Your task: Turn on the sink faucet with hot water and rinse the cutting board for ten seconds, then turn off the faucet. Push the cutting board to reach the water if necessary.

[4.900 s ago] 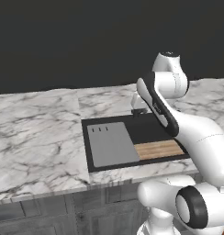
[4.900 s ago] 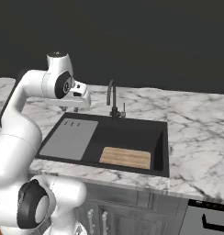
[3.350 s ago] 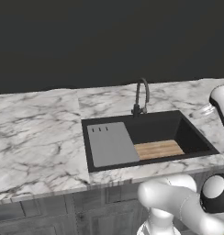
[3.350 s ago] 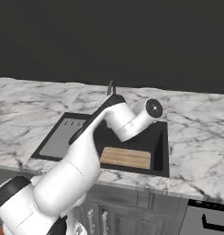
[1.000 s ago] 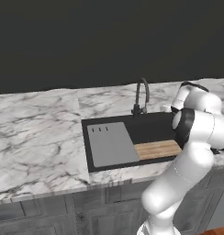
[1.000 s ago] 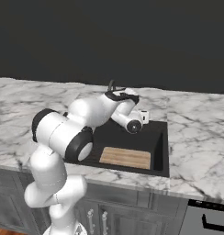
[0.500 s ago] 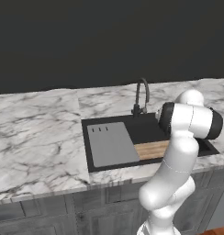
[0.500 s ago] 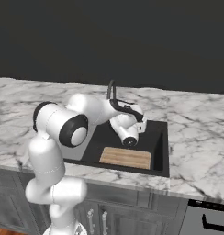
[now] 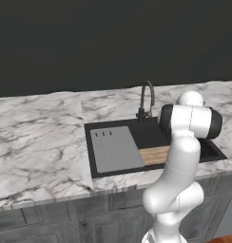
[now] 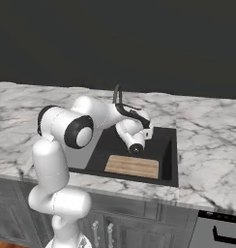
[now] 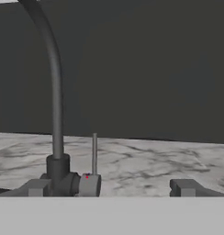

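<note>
You are losing the right part of the cutting board (image 9: 154, 154) behind the arm in the left base view. At eleven o'clock in the hand view, the faucet (image 11: 54, 96) spout is running off the frame. The sink (image 10: 169, 160) floor is staying too dark to read.

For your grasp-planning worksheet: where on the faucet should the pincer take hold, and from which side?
Grip the thin upright lever beside the faucet base. It stands clear of the neck, so the open pincer could come straight ahead from the sink side, probably bracketing it with a finger each side.
</note>
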Controlling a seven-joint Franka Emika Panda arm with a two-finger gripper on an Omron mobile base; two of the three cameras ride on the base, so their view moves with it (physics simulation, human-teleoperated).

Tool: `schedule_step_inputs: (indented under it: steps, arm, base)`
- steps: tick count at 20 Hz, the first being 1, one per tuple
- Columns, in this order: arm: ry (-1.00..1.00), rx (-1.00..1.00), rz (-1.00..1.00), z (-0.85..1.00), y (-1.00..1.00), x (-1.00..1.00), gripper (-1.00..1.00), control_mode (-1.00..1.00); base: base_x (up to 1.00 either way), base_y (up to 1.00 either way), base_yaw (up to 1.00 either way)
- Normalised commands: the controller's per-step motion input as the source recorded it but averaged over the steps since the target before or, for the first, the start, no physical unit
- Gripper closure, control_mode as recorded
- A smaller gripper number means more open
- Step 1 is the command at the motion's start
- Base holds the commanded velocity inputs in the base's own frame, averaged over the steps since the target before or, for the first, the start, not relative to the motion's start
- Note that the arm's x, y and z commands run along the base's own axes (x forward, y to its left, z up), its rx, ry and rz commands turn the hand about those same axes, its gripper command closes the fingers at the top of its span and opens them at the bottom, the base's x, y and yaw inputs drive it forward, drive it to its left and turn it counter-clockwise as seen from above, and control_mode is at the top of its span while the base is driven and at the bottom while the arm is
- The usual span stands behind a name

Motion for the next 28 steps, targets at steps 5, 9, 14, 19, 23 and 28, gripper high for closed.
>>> schedule_step_inputs:
  steps: [5, 9, 14, 19, 23, 28]
  arm:
    - [0.0, 0.0, 0.01, 0.0, 0.0, 0.31, -1.0, -1.0]
    - [0.0, 0.0, 0.01, 0.0, 0.0, 0.31, -1.0, -1.0]
    - [0.0, 0.0, 0.01, 0.0, 0.0, 0.24, -1.0, -1.0]
    - [0.0, 0.0, 0.0, 0.0, 0.05, 0.21, -1.0, -1.0]
    - [0.0, 0.0, 0.0, 0.0, 0.09, 0.19, -1.0, -1.0]
    - [0.0, 0.0, 0.0, 0.0, 0.08, 0.17, -1.0, -1.0]
  base:
    - [0.0, 0.0, 0.0]
    - [0.0, 0.0, 0.0]
    - [0.0, 0.0, 0.0]
    - [0.0, 0.0, 0.0]
    - [0.0, 0.0, 0.0]
    - [0.0, 0.0, 0.0]
